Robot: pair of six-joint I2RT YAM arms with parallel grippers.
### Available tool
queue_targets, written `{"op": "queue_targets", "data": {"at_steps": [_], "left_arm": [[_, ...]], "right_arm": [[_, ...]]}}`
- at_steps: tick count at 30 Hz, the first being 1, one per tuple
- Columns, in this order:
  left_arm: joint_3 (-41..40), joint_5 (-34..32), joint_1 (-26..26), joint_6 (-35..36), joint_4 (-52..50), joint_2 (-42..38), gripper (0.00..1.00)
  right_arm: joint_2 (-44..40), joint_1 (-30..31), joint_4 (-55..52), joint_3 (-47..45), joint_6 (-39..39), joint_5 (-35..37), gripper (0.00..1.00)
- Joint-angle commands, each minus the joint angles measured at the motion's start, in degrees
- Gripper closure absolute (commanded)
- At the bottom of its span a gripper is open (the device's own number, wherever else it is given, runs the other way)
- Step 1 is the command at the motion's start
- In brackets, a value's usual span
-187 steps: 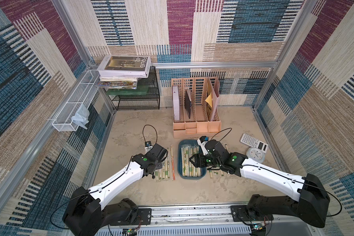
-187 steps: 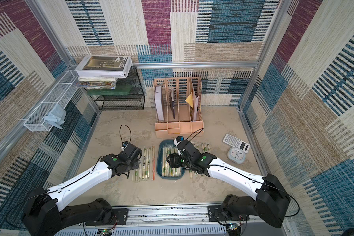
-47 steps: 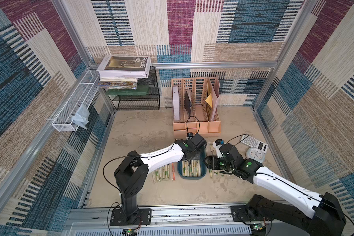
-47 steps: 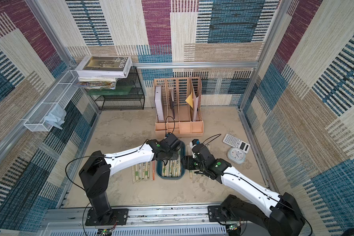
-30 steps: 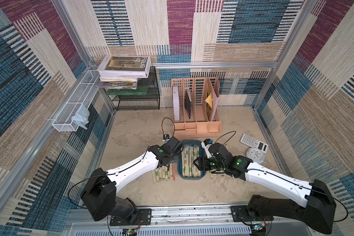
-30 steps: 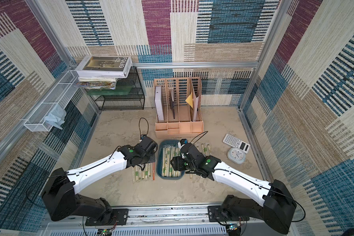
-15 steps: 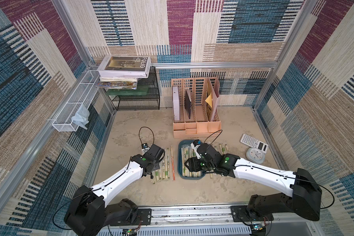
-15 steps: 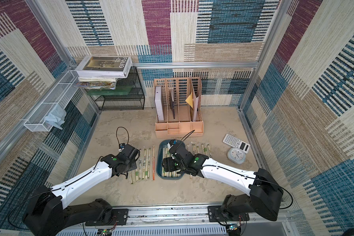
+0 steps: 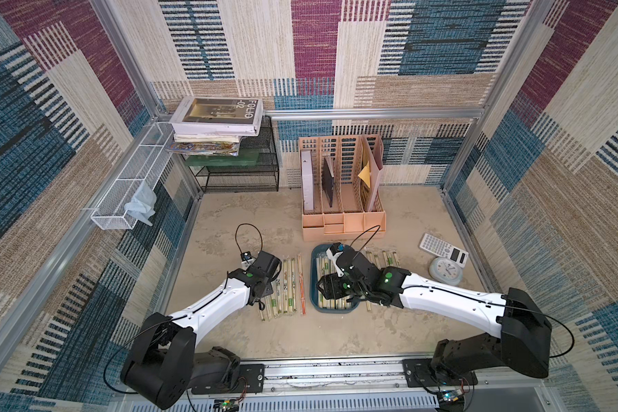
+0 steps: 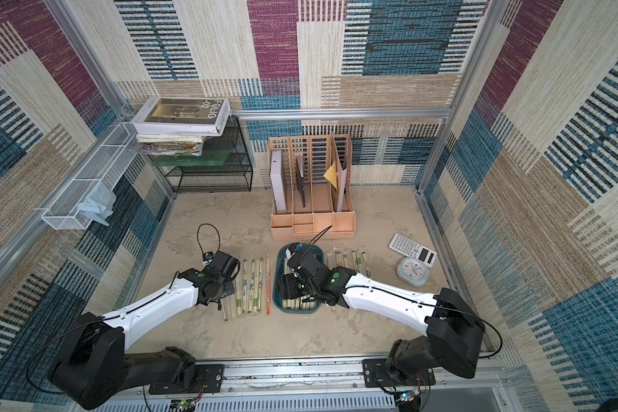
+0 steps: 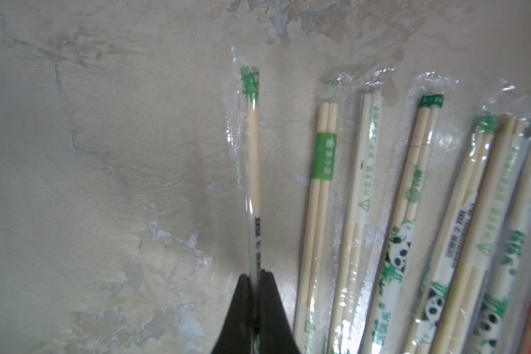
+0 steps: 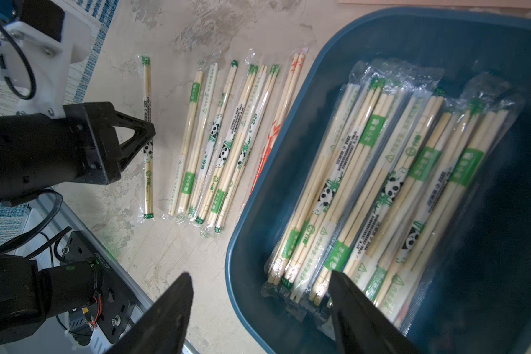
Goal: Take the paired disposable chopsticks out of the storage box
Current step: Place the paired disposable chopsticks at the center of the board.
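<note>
The teal storage box lies in the middle of the table, and several wrapped chopstick pairs lie in it. More pairs lie in rows on the table left and right of the box. My left gripper is shut on one wrapped pair, low over the table at the left end of the left row. My right gripper hangs open over the box's near left corner. One finger is over the table, the other over the pairs inside.
A peach file organizer stands right behind the box. A calculator and a small clock lie at the right. A black mesh rack with books and a white wire basket are at the back left.
My left gripper has carried its pair leftward from beside the box to the left end of the row. My right gripper has shifted left over the box, still open.
</note>
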Motion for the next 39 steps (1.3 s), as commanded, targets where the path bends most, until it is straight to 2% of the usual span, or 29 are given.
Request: {"op": "queue_targets", "data": {"at_steps": [1,6,10,13,21,31,39], "left_arm": [[0.33,0.66,0.76,0.98,1.84,1.31,0.94],[0.68,1.39,1.08,1.25,2.47,3.49,0.91],[0.84,2.31,1.18,1.65,2.4,3.39,0.77],[1.09,2.44,1.25,2.01,1.42,1.75,0.7],[3.14,5.58,1.31,2.47,-2.32,-5.52,0.63],[5.37,15.22,0.11,-0.72,-0.95,-7.37,0.6],[9.14,15.42,-7.09,-5.3,0.98,-4.85,0.59]], "right_arm": [[-0.14,-0.02,-0.23,0.21,0.21,0.95,0.27],[-0.37,-0.17,-0.57,0.03,0.2,1.3,0.27],[-0.88,-0.37,-0.84,-0.31,0.18,1.52,0.26],[-1.5,-0.64,-0.74,-0.79,0.26,1.62,0.27],[-2.99,-1.75,-0.66,-2.33,0.47,1.9,0.26],[-5.21,-4.51,-0.3,-4.01,0.07,1.46,0.26],[-7.48,-7.1,0.24,-6.54,-0.01,0.71,0.26]]}}
